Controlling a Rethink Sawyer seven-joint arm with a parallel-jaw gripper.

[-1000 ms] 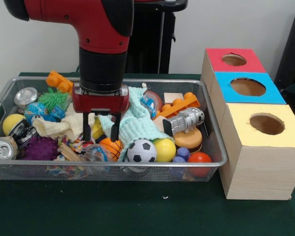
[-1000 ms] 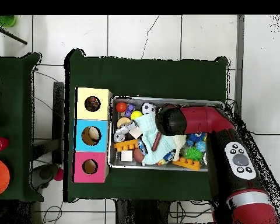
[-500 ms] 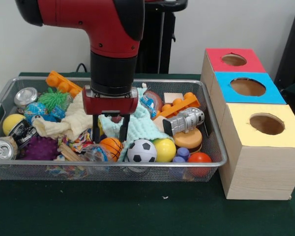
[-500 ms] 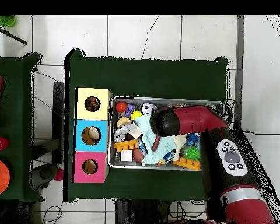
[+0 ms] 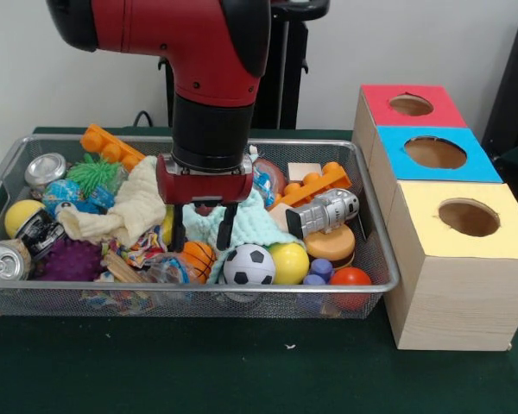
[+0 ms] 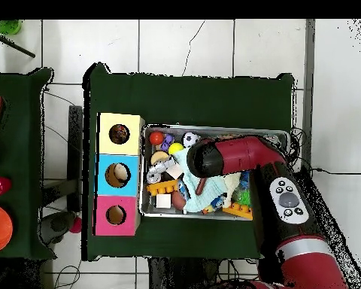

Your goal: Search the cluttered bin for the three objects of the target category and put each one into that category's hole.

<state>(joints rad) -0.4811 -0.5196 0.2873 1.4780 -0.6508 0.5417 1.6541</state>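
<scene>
Gripper (image 5: 203, 229) at frame centre-left, fingers spread, hanging empty over the mint cloth (image 5: 257, 226) in the wire bin (image 5: 375, 250). Just below: small basketball (image 5: 195, 256), soccer ball (image 5: 249, 264), yellow ball (image 5: 290, 262). Cream cloth (image 5: 121, 214) to the left. At right, three boxes with holes: red (image 5: 411, 104), blue (image 5: 435, 153), yellow (image 5: 468, 217).

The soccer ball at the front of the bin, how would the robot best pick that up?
Probably from straight above, fingers closing across the widest part of the soccer ball. It is round, so any pair of opposite sides works, but the yellow ball touches one side and the small basketball sits close on the other, and front-to-back the bin wall leaves the open gripper little room.
</scene>
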